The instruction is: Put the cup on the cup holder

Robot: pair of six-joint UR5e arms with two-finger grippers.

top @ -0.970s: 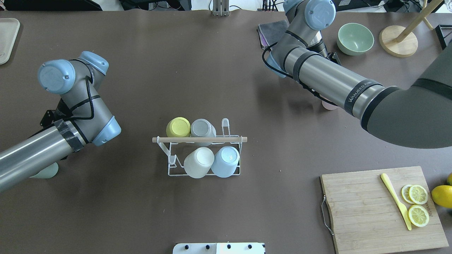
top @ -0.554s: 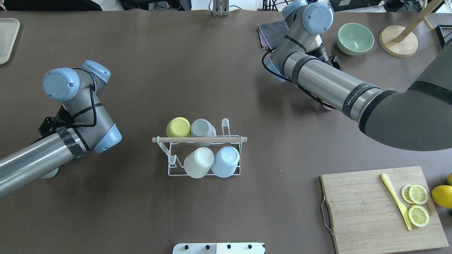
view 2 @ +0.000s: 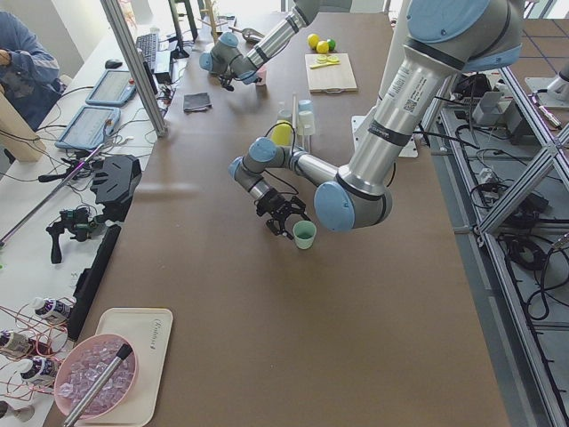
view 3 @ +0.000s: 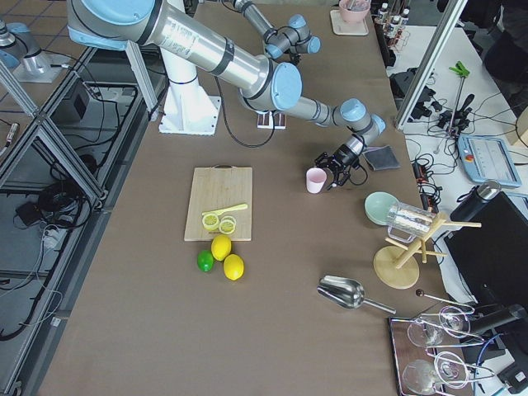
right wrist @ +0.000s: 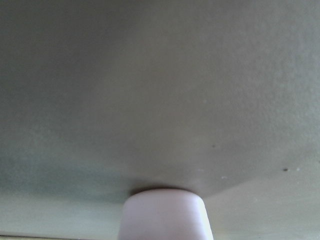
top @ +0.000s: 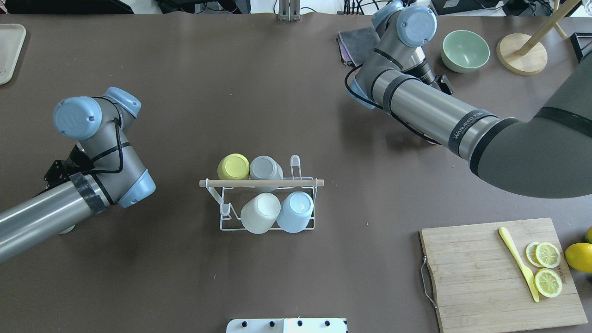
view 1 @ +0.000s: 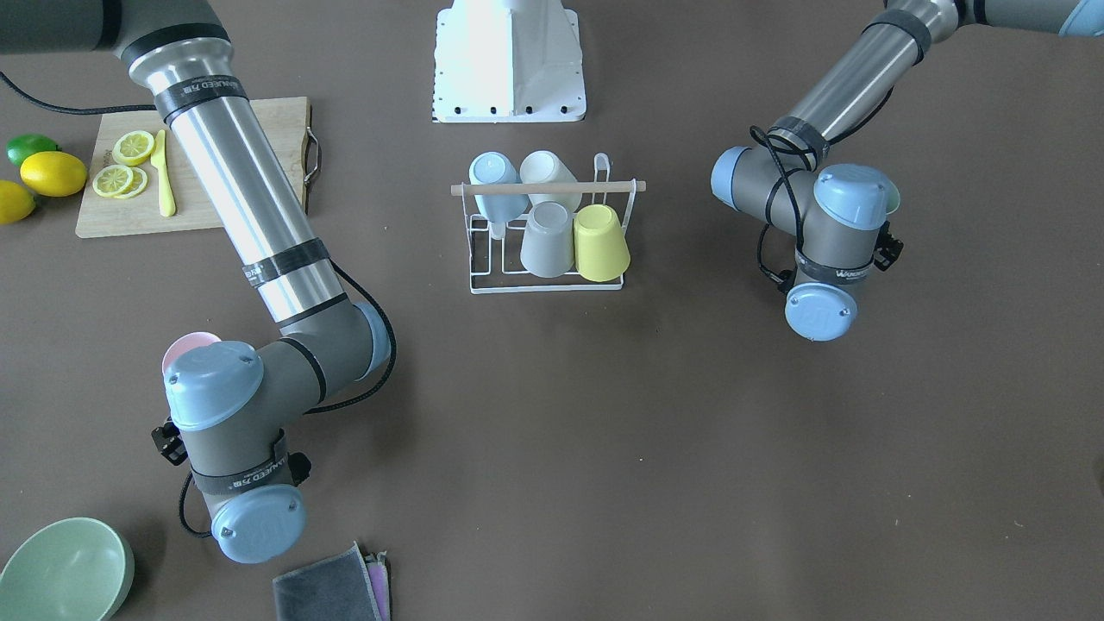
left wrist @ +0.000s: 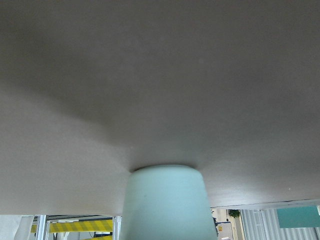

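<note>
The white wire cup holder with a wooden rod stands mid-table and also shows in the front view. It carries a yellow, a grey, a white and a light blue cup, all upside down. A mint cup stands upright on the table just in front of my left gripper; it fills the bottom of the left wrist view. A pink cup stands just in front of my right gripper and shows in the right wrist view. Neither wrist view shows fingers, but both grippers are open.
A cutting board with lemon slices and a yellow knife lies at the near right, with lemons beside it. A green bowl, folded cloths and a wooden stand sit at the far right. A tray is far left.
My left wrist has swung left and toward the near edge, covering more of the mint cup. My right wrist has shifted slightly; the pink cup is now hidden under the right arm in the overhead view.
</note>
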